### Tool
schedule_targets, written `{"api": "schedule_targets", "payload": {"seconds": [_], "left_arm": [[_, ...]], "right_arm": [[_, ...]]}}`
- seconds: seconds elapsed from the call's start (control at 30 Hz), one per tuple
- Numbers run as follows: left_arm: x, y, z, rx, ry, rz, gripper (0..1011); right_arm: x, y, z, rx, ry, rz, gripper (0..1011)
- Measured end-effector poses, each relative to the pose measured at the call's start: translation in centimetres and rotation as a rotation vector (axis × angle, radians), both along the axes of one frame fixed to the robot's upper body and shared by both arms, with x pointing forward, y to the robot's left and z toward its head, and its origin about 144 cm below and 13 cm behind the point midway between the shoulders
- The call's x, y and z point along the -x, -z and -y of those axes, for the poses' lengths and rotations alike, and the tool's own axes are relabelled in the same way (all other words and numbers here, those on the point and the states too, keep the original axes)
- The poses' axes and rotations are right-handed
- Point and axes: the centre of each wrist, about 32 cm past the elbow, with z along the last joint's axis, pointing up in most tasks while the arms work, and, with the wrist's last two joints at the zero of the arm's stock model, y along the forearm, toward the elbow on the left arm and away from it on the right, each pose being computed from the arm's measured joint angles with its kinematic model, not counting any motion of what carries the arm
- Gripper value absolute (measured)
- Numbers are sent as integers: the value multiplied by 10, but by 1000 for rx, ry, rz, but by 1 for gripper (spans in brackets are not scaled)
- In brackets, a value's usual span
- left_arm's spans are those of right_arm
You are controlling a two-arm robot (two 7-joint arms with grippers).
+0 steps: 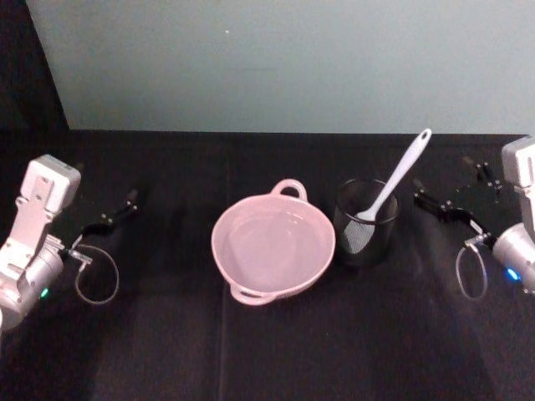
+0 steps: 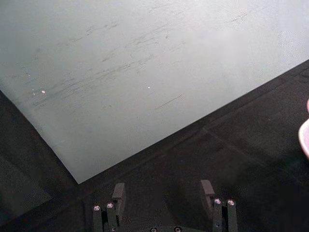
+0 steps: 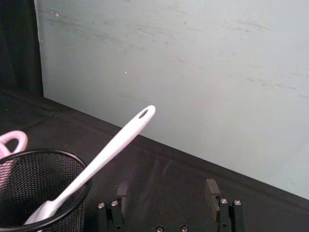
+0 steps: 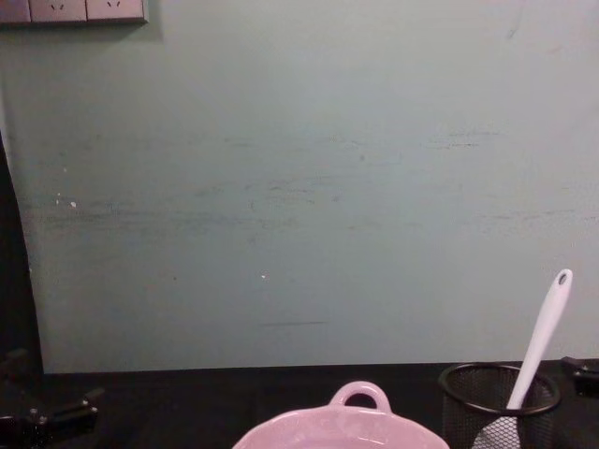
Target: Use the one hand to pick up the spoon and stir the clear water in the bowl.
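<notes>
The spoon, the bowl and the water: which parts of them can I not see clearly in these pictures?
- Spoon: its head sits inside the mesh cup; head and chest views show it mostly through the wire, right wrist view only in part.
- Bowl: chest view's lower edge cuts it, leaving the back rim and loop handle; left wrist view shows a sliver at its edge.
- Water: colourless against the pink; its level cannot be told in the head view.

The left tool [image 2: 164, 195] hangs open over the black table [image 2: 231, 159], facing a pale wall [image 2: 120, 72]; the bowl [image 2: 305, 135] edges in.
</notes>
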Motion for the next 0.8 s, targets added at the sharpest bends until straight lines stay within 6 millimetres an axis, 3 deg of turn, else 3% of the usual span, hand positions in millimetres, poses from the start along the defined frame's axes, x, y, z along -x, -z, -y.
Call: {"api": "schedule_targets", "payload": {"seconds": [0.17, 0.8], "left_arm": [[0, 0, 0, 0, 0, 0, 1011], [0, 0, 0, 0, 0, 0, 1011]], "right_arm": [[-4, 8, -2, 16, -11, -6, 1002], [-6, 9, -3, 25, -10, -8, 1002]]}}
